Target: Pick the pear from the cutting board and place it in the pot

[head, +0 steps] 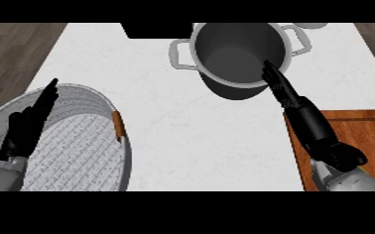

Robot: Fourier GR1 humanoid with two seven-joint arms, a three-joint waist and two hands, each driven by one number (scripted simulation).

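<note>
**A:** So, where does your right hand (pixel 304 116) stand?

**B:** It stretches from the cutting board (pixel 351 124) at the near right up toward the pot (pixel 238 54) at the far middle of the surface (pixel 198 124). My fingers are straight and together, the tips lying over the pot's near right rim. They hold nothing that I can see.

**A:** And the pear?

**B:** I cannot find it. None shows on the strip of board visible beside my forearm, and the pot's inside looks dark grey and bare, though my fingertips and the near wall hide part of it. It may lie in there out of sight, or on the part of the board beyond the view's right edge.

**A:** Which step is this, then?

**B:** My guess is the release over the pot, since an open hand at the rim fits that. But I cannot confirm the fruit is inside.

**A:** Your other hand?

**B:** My left hand (pixel 26 124) rests open at the near left, fingers up, over the round grey basket (pixel 88 148) with the woven floor.

**A:** What does the next move call for?

**B:** If the pear is in the pot, drawing my arm back toward the near right without knocking the rim or the handles. If not, going back to the board to look for it.
</note>
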